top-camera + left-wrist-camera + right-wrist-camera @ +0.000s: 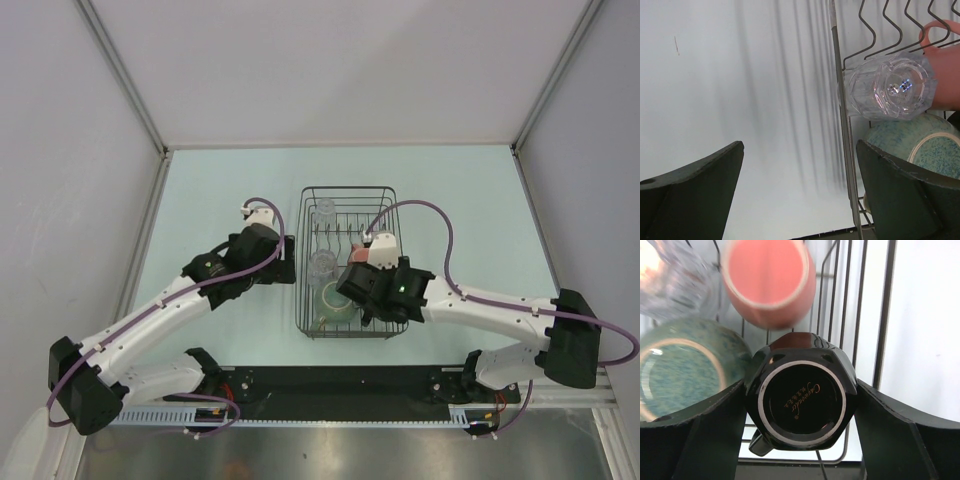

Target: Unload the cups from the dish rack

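Observation:
The black wire dish rack (pixel 348 189) stands mid-table. It holds two clear glass tumblers (pixel 325 212) (pixel 321 265), a sage-green mug (pixel 336 300) and a salmon-pink cup (pixel 357 257). My right gripper (pixel 362 288) is inside the rack's near right part. In the right wrist view the right gripper (pixel 800 390) is shut on an upside-down dark cup (pixel 802 400) with a pale ring on its base, next to the pink cup (pixel 767 280) and the green mug (pixel 680 370). My left gripper (pixel 800 195) is open and empty at the rack's left wall (pixel 840 100), near a tumbler (pixel 887 87).
The pale green table (pixel 220 190) is enclosed by white walls at the back and both sides. A black rail runs along the near edge by the arm bases. The rack's upright plate-slot wires (pixel 880 30) stand beside the pink cup (pixel 945 65).

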`<state>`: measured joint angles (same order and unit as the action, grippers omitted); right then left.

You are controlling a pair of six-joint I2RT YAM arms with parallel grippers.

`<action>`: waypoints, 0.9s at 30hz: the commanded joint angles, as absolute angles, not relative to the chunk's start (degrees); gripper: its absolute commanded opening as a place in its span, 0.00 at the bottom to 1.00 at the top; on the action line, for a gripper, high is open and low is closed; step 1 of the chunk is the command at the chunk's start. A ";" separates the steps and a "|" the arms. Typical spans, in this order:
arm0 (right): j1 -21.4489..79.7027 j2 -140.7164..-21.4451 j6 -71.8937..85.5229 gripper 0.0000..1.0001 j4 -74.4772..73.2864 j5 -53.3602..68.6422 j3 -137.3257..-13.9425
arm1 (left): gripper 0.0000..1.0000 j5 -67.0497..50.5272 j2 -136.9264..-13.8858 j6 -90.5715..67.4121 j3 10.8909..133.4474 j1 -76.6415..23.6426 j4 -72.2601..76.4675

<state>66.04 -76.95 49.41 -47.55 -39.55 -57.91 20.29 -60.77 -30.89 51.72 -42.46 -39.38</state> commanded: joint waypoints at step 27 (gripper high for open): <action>58.45 -69.88 36.21 0.00 -49.50 -43.78 -80.16 | 0.99 19.08 -61.09 -31.55 57.92 -42.36 -36.48</action>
<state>60.34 -74.35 37.21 -55.13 -43.83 -76.25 20.21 -62.26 -31.00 54.17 -42.46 -38.22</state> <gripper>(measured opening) 0.813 0.989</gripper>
